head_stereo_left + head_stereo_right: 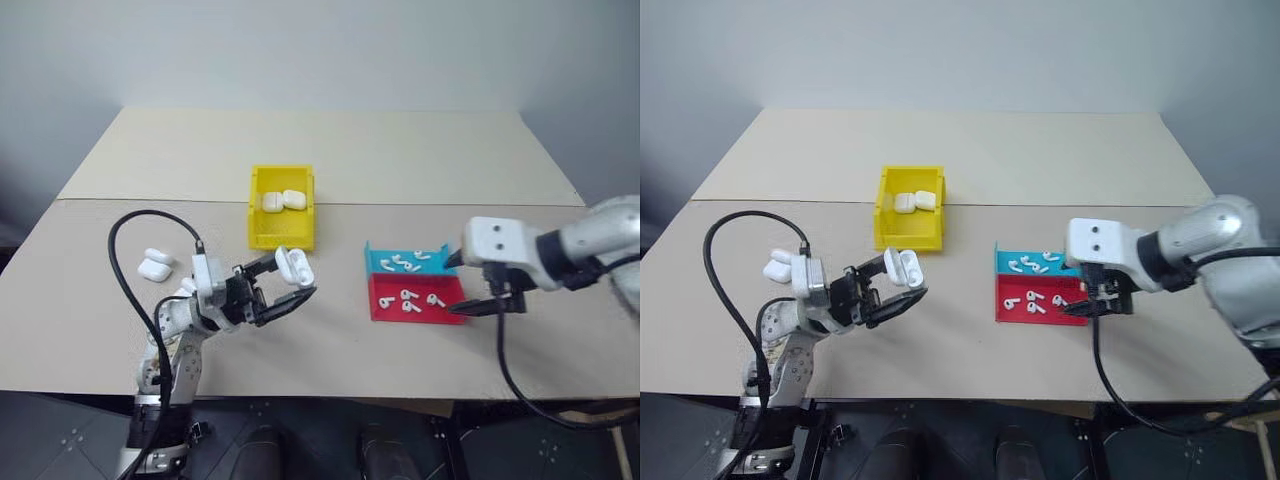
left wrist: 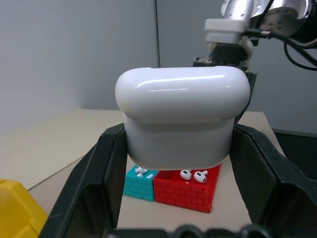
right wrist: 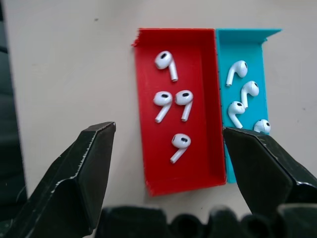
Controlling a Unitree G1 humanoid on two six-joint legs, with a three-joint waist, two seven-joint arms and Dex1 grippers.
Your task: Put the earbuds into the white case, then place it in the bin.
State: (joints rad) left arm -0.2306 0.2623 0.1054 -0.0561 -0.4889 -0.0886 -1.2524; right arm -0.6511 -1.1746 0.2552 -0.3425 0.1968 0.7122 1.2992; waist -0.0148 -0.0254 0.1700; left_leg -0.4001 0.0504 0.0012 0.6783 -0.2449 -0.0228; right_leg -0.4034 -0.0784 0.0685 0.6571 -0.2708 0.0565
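Note:
My left gripper (image 1: 295,275) is shut on a white case (image 1: 293,264), held above the table in front of the yellow bin (image 1: 254,215). In the left wrist view the case (image 2: 181,119) sits clamped between both black fingers (image 2: 101,168). Several earbuds (image 3: 166,64) lie in a red tray (image 3: 203,99), and more earbuds (image 3: 237,69) lie in the blue tray (image 3: 262,59) beside it. My right gripper (image 1: 458,283) hovers open over the right end of the trays, nothing between its fingers (image 3: 89,158).
Two white cases (image 1: 282,200) lie inside the bin. Two more cases (image 1: 155,265) rest on the table at the left, near my left arm. A seam crosses the tabletop beneath the bin. The table's front edge lies close to both arms.

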